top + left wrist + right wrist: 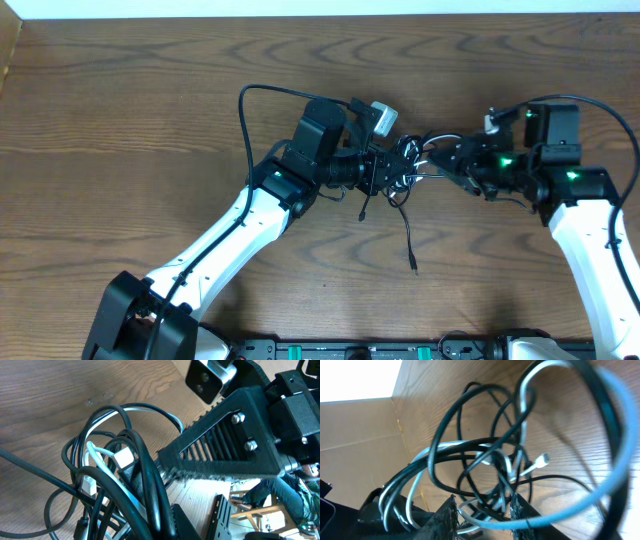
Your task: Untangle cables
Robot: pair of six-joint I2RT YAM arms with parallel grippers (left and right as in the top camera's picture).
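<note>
No legible text, labels, brands, numbers or signs in any view.

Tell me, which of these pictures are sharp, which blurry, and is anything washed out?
Overhead: even light, sharp, though the cables look tiny. Left wrist: the nearest black cables go soft. Right wrist: the white cable closest to the lens is blurred, and the top-left corner is washed out.
</note>
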